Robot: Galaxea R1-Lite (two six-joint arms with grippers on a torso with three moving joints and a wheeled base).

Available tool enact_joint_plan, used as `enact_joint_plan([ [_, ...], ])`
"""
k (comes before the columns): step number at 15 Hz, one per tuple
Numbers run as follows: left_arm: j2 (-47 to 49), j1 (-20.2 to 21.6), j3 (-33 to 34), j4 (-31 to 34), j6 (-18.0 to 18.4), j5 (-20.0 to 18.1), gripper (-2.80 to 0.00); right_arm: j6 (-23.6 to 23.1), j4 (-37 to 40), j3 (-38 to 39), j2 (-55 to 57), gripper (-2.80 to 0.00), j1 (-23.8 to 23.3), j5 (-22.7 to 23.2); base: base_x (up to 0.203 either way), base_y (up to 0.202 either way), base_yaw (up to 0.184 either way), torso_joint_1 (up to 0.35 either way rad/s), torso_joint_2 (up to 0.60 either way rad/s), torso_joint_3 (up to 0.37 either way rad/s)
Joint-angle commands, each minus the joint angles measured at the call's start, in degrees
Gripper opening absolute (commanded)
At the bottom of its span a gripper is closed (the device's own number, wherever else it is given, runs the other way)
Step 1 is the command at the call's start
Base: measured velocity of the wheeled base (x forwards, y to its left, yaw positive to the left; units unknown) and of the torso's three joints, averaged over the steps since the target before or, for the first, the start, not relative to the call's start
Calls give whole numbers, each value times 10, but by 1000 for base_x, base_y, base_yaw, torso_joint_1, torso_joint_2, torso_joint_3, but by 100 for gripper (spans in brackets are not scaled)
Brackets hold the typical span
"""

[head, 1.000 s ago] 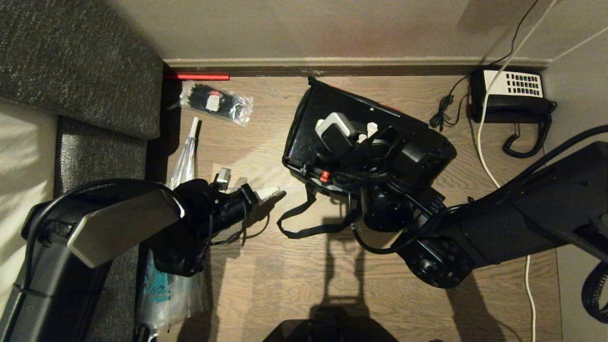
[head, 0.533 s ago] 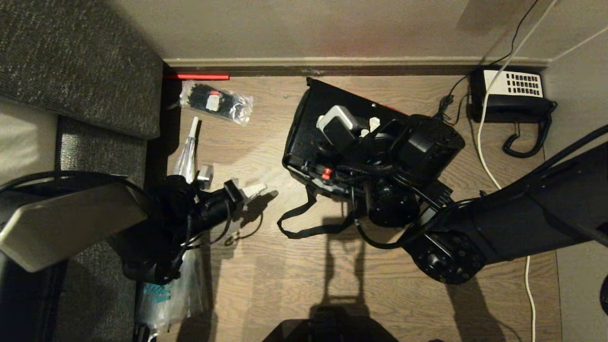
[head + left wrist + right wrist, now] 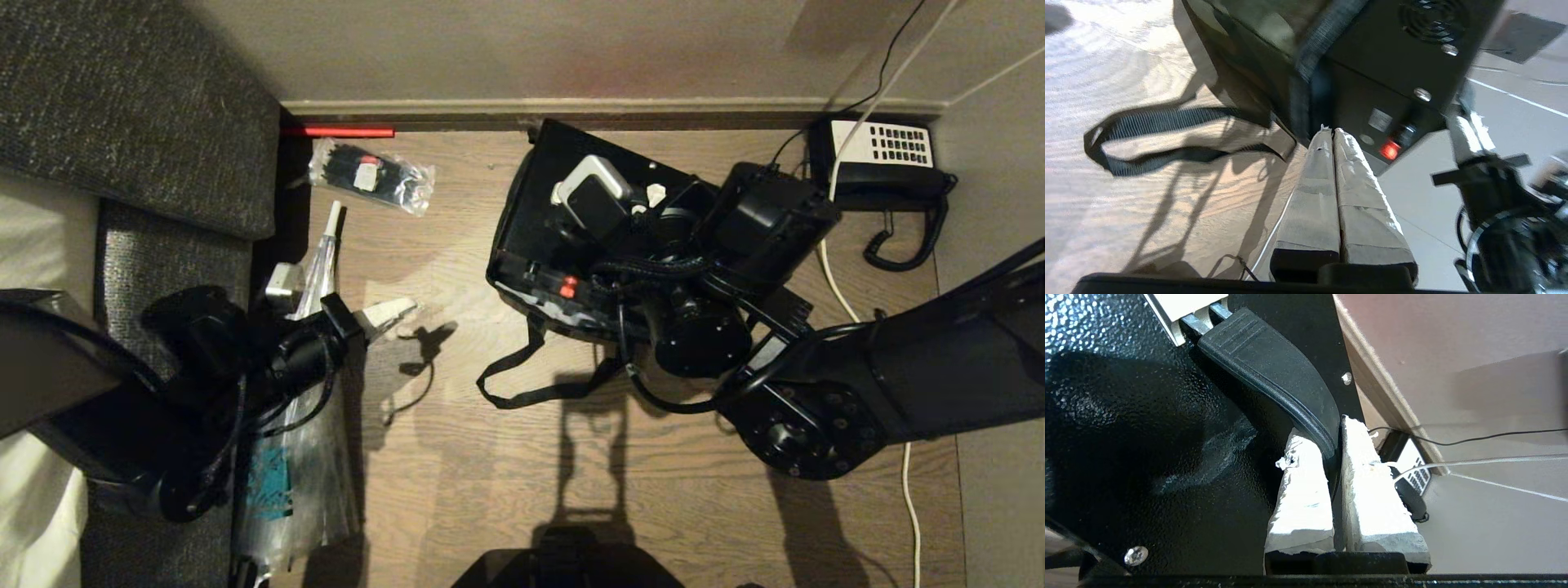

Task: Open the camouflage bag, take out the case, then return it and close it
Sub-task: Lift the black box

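The right gripper point(image 3: 1333, 457) is clamped on the curved black carry handle point(image 3: 1274, 371) fixed to the top of the case point(image 3: 1147, 437); its two white padded fingers point(image 3: 1302, 486) pinch the handle's thin end between them, and the glossy black lid of the case lies directly beneath and beside them. In the head view this gripper point(image 3: 653, 208) sits over the case's point(image 3: 539, 204) upper face, toward the side nearest the desk telephone point(image 3: 878, 159), which stands just beyond it by the skirting.

Judging by this, the step in hand is drawing the case out of the camouflage bag point(image 3: 1257, 53). The case looks tilted, with the bag's fabric (camouflage barely showing in this light) gathered around the end farthest from the pincer, under the red button point(image 3: 566, 287), and the strap handle point(image 3: 522, 384) trailing loose on the wooden floor point(image 3: 506, 490) beyond that. Whether the case is wholly free of the bag I cannot tell. The next move calls for a steady pull along the handle, away from the fabric, without the thin handle slipping from the pads.

The left gripper point(image 3: 1331, 132), fingers pressed together and holding nothing, hangs well apart on the far side of the bag, near the clear folded umbrella point(image 3: 302, 482) beside the sofa point(image 3: 131, 106).
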Motion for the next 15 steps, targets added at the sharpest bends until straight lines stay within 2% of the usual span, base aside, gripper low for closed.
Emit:
enact_joint_plan([
  [1,-53,5,26,-5,-4,0,-280,-4,11,-2,-18,-280,2,-3,0,0,0,0,0,0],
  [3,-84,5,46,-5,-5,8,-280,-4,32,-3,-32,-280,6,-3,0,0,0,0,0,0],
  [13,-200,7,136,-4,4,11,-280,-8,40,-1,-44,-280,6,-3,0,0,0,0,0,0],
  [15,-227,10,171,-4,28,12,-280,-8,40,-1,-44,-280,6,-3,0,0,0,0,0,0],
])
